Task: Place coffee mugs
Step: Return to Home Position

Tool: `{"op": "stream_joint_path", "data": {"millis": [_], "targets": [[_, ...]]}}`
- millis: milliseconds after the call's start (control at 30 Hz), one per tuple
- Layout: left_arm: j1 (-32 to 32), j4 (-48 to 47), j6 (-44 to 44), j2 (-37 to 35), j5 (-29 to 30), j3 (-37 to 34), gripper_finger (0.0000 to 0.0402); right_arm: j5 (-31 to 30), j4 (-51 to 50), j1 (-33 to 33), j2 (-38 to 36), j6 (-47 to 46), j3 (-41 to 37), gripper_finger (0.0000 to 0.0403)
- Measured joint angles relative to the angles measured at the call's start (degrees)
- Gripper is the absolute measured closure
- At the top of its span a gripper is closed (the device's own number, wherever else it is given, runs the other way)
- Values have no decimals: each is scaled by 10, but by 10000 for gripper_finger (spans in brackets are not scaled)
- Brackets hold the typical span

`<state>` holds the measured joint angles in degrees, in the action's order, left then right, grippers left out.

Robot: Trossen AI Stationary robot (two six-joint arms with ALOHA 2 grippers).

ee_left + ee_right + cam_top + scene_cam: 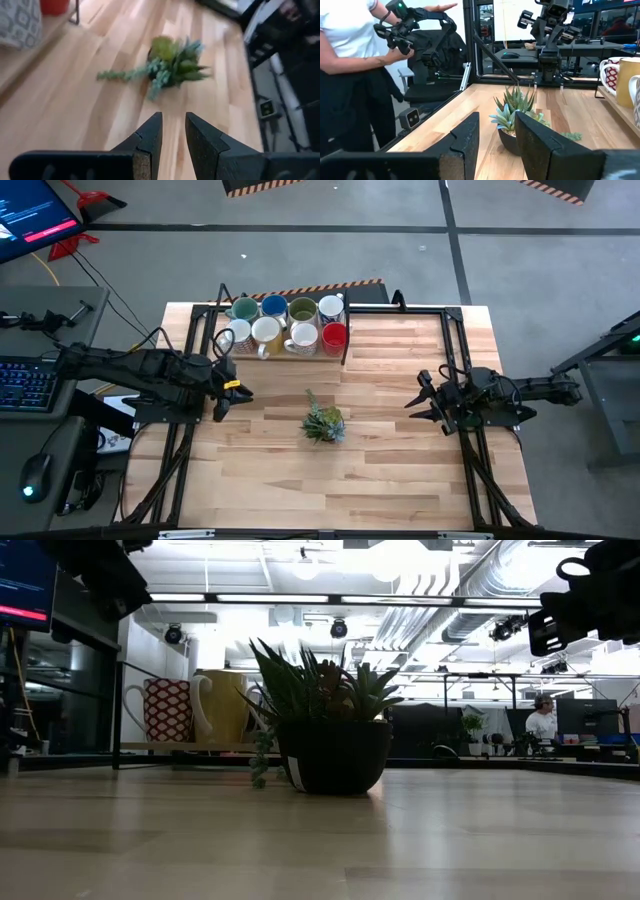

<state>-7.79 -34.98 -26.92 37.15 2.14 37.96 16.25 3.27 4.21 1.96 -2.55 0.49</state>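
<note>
The eight coffee mugs (285,323) are packed in two rows on the shelf (282,355), upper centre of the high view. They lie up-right of the nearer left gripper (228,392) and farther up-left of the right gripper (420,402). Both grippers are held empty, with their fingers slightly parted.

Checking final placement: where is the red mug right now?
In the high view, the red mug stands on the shelf at the right end of the row nearer the plant, beside a white mug.
</note>
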Motion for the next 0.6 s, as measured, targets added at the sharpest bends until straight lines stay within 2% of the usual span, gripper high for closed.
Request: {"op": "stream_joint_path", "data": {"millis": [100, 200, 267, 433, 600], "targets": [[-2, 44, -45, -17, 4, -14, 326, 0, 0, 0, 0, 0, 0, 290], [-3, 114, -19, -48, 82, -59, 326, 0, 0, 0, 0, 0, 0, 290], [-6, 209, 13, -81, 111, -110, 326, 0, 0, 0, 0, 0, 0, 290], [-16, 463, 136, -148, 61, -245, 326, 0, 0, 0, 0, 0, 0, 290], [-16, 568, 128, -182, 59, -330, 326, 0, 0, 0, 0, 0, 0, 290]]}}
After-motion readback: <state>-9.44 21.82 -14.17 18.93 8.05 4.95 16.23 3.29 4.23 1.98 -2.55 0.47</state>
